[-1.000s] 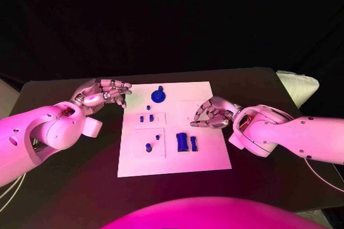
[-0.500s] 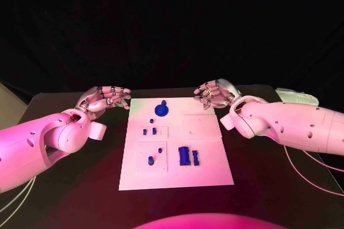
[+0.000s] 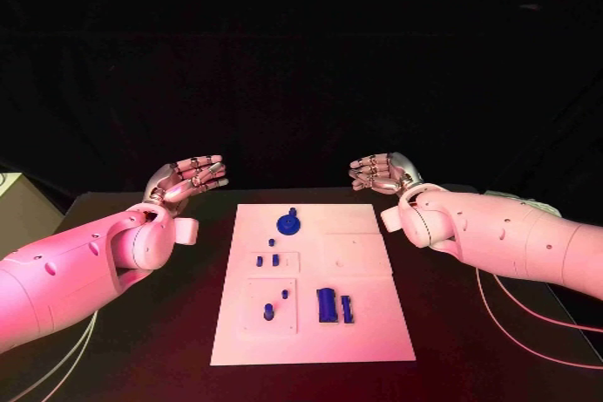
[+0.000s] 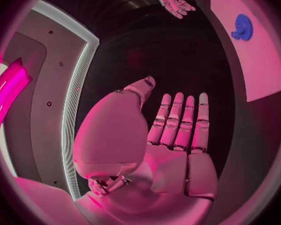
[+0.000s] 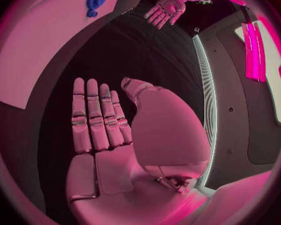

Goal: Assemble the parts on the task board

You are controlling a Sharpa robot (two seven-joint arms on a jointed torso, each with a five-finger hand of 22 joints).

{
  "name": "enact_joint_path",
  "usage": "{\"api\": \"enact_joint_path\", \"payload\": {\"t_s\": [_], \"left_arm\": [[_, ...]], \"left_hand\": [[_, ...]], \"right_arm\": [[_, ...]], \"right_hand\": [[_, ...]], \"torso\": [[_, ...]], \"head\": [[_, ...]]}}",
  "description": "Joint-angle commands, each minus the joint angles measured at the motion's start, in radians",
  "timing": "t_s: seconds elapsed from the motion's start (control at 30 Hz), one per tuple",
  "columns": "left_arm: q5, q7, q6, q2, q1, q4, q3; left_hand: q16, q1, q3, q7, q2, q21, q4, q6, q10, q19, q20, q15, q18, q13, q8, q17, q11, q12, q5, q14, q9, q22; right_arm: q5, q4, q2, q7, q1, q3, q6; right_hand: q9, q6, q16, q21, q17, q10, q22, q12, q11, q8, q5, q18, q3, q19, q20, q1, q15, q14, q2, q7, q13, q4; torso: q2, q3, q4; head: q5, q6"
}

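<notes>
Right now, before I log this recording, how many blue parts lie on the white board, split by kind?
Round blue gear: 1
Larger blue blocks: 2
Small blue pieces: 5
Total: 8 parts on the task board
</notes>
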Motion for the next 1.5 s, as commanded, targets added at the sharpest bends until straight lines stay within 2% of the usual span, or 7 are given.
{"api": "enact_joint_path", "payload": {"t_s": [0.03, 0.07, 0.1, 0.27, 0.3, 0.33, 1.5], "left_arm": [[0.000, 0.000, -0.001, 0.000, 0.000, 0.001, 0.000], [0.000, 0.000, -0.004, -0.001, -0.001, 0.003, 0.000], [0.000, 0.000, -0.009, -0.002, -0.002, 0.007, 0.001], [0.001, 0.003, -0.071, -0.014, -0.016, 0.057, 0.005], [0.001, 0.004, -0.089, -0.018, -0.020, 0.072, 0.006], [0.001, 0.005, -0.108, -0.021, -0.024, 0.088, 0.007], [0.007, 0.027, -0.579, -0.115, -0.130, 0.470, 0.038]], "left_hand": [[-0.241, -0.415, -0.378, -0.126, 0.178, -0.084, -0.161, -0.793, -0.915, -0.709, -0.291, -0.168, -0.161, -0.064, -0.187, -0.141, -0.178, -0.078, -0.124, -0.693, -0.242, -0.290], [-0.241, -0.438, -0.378, -0.126, 0.178, -0.084, -0.161, -0.793, -0.915, -0.709, -0.291, -0.168, -0.161, -0.064, -0.187, -0.141, -0.178, -0.078, -0.124, -0.693, -0.242, -0.290], [-0.241, -0.469, -0.378, -0.126, 0.178, -0.084, -0.161, -0.793, -0.915, -0.709, -0.291, -0.168, -0.161, -0.064, -0.187, -0.141, -0.178, -0.078, -0.124, -0.693, -0.242, -0.290], [-0.241, -0.644, -0.378, -0.126, 0.178, -0.084, -0.161, -0.793, -0.915, -0.709, -0.291, -0.168, -0.161, -0.064, -0.187, -0.141, -0.178, -0.078, -0.124, -0.693, -0.242, -0.290], [-0.241, -0.673, -0.378, -0.126, 0.178, -0.084, -0.161, -0.793, -0.915, -0.709, -0.291, -0.168, -0.161, -0.064, -0.187, -0.141, -0.178, -0.078, -0.124, -0.693, -0.242, -0.290], [-0.241, -1.377, -0.378, -0.126, 0.178, -0.084, -0.161, -0.793, -0.915, -0.709, -0.291, -0.168, -0.161, -0.064, -0.187, -0.141, -0.178, -0.078, -0.124, -0.693, -0.242, -0.290], [-0.241, -1.377, -0.378, -0.126, 0.178, -0.084, -0.161, -0.793, -0.915, -0.709, -0.291, -0.168, -0.161, -0.064, -0.187, -0.141, -0.178, -0.078, -0.124, -0.693, -0.242, -0.290]], "right_arm": [[0.000, 0.001, 0.000, 0.000, 0.000, 0.000, -0.001], [0.002, 0.004, -0.001, 0.001, -0.001, 0.001, -0.002], [0.004, 0.009, -0.001, 0.002, -0.003, 0.003, -0.005], [0.036, 0.071, -0.012, 0.016, -0.024, 0.022, -0.043], [0.044, 0.089, -0.015, 0.020, -0.030, 0.028, -0.054], [0.054, 0.108, -0.018, 0.024, -0.036, 0.034, -0.066], [0.243, 0.484, -0.083, 0.108, -0.163, 0.152, -0.296]], "right_hand": [[-0.330, -0.886, -0.170, -0.063, -0.459, -0.322, -0.395, -0.097, -0.143, -0.224, -0.145, -0.178, -0.490, -0.308, -0.217, -0.420, -0.104, -0.320, 0.205, -0.194, -0.199, -0.206], [-0.330, -0.886, -0.170, -0.063, -0.459, -0.343, -0.395, -0.097, -0.143, -0.224, -0.145, -0.178, -0.490, -1.017, -0.217, -0.447, -0.104, -0.338, 0.205, -0.194, -0.199, -0.206], [-0.330, -0.886, -0.170, -0.063, -0.459, -0.366, -0.395, -0.097, -0.143, -0.224, -0.145, -0.178, -0.490, -1.017, -0.217, -0.478, -0.104, -1.055, 0.205, -0.194, -0.199, -0.206], [-0.330, -0.886, -0.170, -0.063, -0.459, -1.066, -0.395, -0.097, -0.143, -0.224, -0.145, -0.178, -0.490, -1.017, -0.217, -0.652, -0.104, -1.055, 0.205, -0.194, -0.199, -0.206], [-0.330, -0.886, -0.170, -0.063, -0.459, -1.066, -0.395, -0.097, -0.143, -0.224, -0.145, -0.178, -0.490, -1.017, -0.217, -1.375, -0.104, -1.055, 0.205, -0.194, -0.199, -0.206], [-0.330, -0.886, -0.170, -0.063, -0.459, -1.066, -0.395, -0.097, -0.143, -0.224, -0.145, -0.178, -0.490, -1.017, -0.217, -1.375, -0.104, -1.055, 0.205, -0.194, -0.199, -0.206], [-0.330, -0.886, -0.170, -0.063, -0.459, -1.066, -0.395, -0.097, -0.143, -0.224, -0.145, -0.178, -0.490, -1.017, -0.217, -1.375, -0.104, -1.055, 0.205, -0.194, -0.199, -0.206]], "torso": [[0.000, 0.0001, -0.0004], [-0.002, 0.0005, -0.0014], [-0.004, 0.0012, -0.0032], [-0.033, 0.0099, -0.0259], [-0.041, 0.0125, -0.0325], [-0.050, 0.0152, -0.0396], [-0.106, 0.0323, -0.0843]], "head": [[0.000, 0.000], [0.002, 0.002], [0.004, 0.003], [0.035, 0.028], [0.044, 0.035], [0.054, 0.042], [0.115, 0.090]]}}
